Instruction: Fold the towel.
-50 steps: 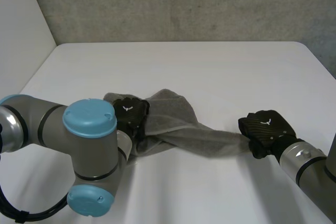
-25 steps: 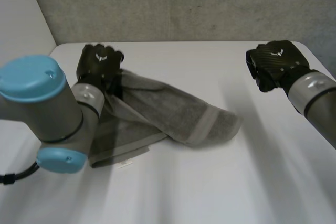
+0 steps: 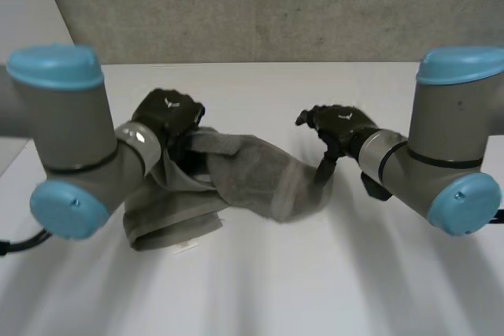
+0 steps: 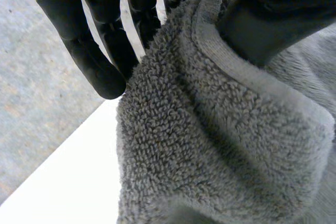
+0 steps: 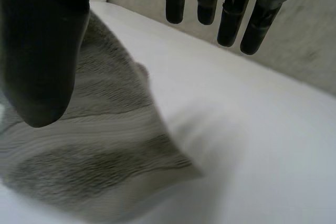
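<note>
A grey towel (image 3: 252, 179) lies bunched and partly folded across the middle of the white table (image 3: 315, 281). My left hand (image 3: 169, 112) is at the towel's far left edge. In the left wrist view its thumb (image 4: 273, 19) pinches the hemmed edge of the towel (image 4: 210, 145) against straight fingers (image 4: 100, 51). My right hand (image 3: 340, 122) hovers just beyond the towel's right end. In the right wrist view its fingers (image 5: 231, 19) are straight and spread, with nothing between them and the thumb. The towel (image 5: 100, 150) lies flat on the table below the thumb.
A grey concrete wall (image 3: 276, 5) rises behind the table's far edge. Both arms' wrist joints (image 3: 71, 155) (image 3: 449, 163) stand over the near part of the table, either side of the towel. A small white label (image 3: 185, 246) sticks out at the towel's near left edge.
The right hand has let go of the towel's right end, opened, and swung back beside it. The left hand has closed on the left edge and carried it away from me.
</note>
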Tool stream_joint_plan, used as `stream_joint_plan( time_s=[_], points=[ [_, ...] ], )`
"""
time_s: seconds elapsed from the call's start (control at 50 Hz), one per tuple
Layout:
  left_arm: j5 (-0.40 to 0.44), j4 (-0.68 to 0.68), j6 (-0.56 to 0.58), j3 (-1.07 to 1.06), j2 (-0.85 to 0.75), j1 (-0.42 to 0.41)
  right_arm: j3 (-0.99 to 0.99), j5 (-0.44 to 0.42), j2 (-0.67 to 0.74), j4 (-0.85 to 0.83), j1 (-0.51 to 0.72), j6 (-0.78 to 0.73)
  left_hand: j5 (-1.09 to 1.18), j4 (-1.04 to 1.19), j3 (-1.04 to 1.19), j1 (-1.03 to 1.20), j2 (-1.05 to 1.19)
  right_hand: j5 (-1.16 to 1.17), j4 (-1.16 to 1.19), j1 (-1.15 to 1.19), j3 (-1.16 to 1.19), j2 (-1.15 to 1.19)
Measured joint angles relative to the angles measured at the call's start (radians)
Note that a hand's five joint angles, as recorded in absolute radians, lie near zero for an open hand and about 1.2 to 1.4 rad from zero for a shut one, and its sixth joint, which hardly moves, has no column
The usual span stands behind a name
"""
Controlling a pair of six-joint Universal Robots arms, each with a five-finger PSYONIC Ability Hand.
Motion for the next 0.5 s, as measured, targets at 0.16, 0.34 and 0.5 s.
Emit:
stream_joint_plan(
  time_s=[0.16, 0.34, 0.5],
  points=[
    [-0.001, 0.204, 0.002, -0.267, 0.108, -0.006, -0.111, -0.099, 0.138, 0.003, 0.006, 0.092, 0.0, 0.0, 0.002, 0.0, 0.001, 0.0, 0.0, -0.001, 0.0, 0.0],
    [-0.001, 0.307, 0.002, -0.435, 0.232, -0.014, -0.269, -0.125, 0.282, 0.006, 0.014, 0.141, 0.0, 0.0, 0.002, 0.0, 0.001, 0.0, 0.0, -0.001, 0.0, 0.0],
    [-0.002, 0.38, 0.002, -0.51, 0.281, -0.008, -0.397, -0.144, 0.4, 0.054, 0.021, 0.143, 0.0, 0.0, 0.002, 0.0, 0.001, 0.552, 0.513, 0.532, 0.522, 0.531]
  ],
)
